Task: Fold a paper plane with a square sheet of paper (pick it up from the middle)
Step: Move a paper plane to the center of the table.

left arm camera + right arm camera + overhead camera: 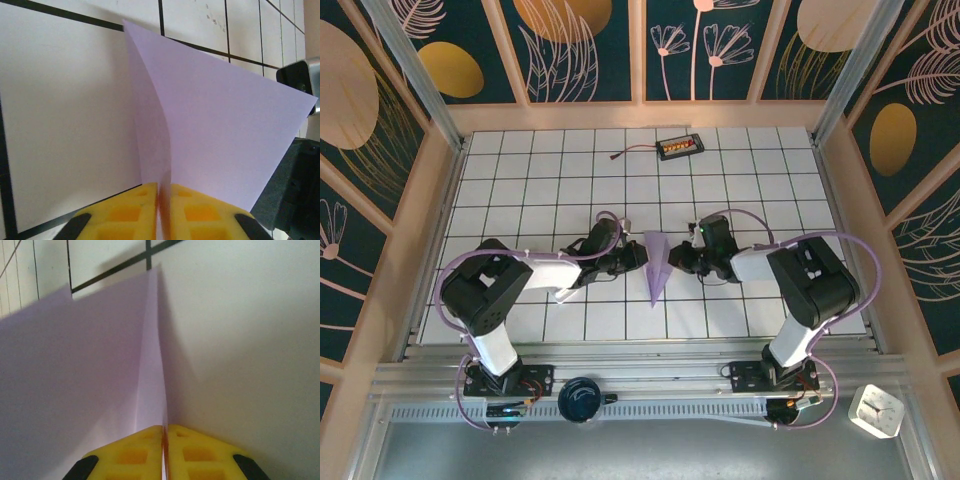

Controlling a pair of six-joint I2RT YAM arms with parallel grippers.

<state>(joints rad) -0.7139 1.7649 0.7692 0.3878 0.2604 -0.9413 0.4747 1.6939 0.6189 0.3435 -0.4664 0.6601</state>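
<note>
Over the middle of the white tiled table [520, 180], seen from above, both arms reach toward each other, and the sheet of paper [658, 268] stands between them as a narrow lavender wedge, broad at its far end and tapering to a point toward the arm bases. The left gripper [638, 258] meets it from the left and the right gripper [678, 262] from the right. A small black box [680, 148] lies well apart near the far edge. At the left wrist, the left gripper [162, 192] has its yellow fingers [125, 215] pressed together, pinching the sheet [225, 125], which rises from them along a crease and fans out to the right above the tiles. At the right wrist, the right gripper [164, 432] likewise has its yellow fingers [200, 455] closed on the sheet [75, 370], whose fold runs straight up from the pinch while the paper spreads to the left.
</note>
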